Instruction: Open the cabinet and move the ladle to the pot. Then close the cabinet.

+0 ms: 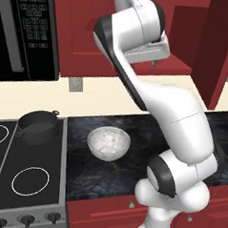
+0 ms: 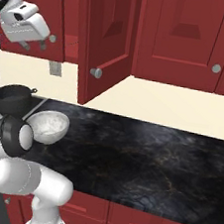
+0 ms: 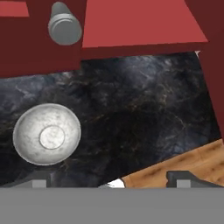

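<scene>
with 1 door of the cabinet [image 2: 106, 38] swung open and the jaws of the gripper [image 2: 33, 46] released and empty, opening the other door comes next, the ladle's place untellable, the pot [image 1: 37, 127] waiting on the stove's back corner.
</scene>
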